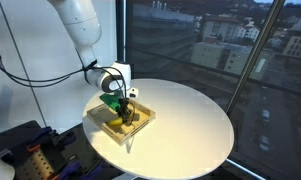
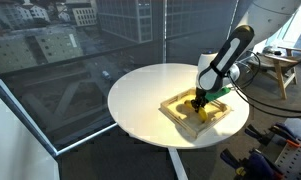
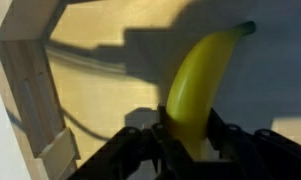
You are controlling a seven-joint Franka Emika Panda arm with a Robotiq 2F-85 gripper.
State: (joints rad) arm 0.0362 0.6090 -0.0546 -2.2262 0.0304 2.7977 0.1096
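Observation:
A yellow banana (image 3: 200, 85) lies inside a shallow wooden tray (image 1: 98, 120) on the round white table (image 1: 190, 115). In the wrist view my gripper (image 3: 188, 138) has its black fingers closed on both sides of the banana's lower end. In both exterior views the gripper (image 1: 123, 108) (image 2: 198, 102) reaches down into the tray (image 2: 175, 110), and a yellow bit of banana (image 2: 204, 113) shows just under it. A green part sits by the gripper's wrist.
The tray's wooden wall (image 3: 30, 90) stands close on the left in the wrist view. The table (image 2: 140, 95) stands beside tall glass windows over a city. A wooden chair (image 2: 282, 68) and black equipment (image 1: 25, 145) stand near the table.

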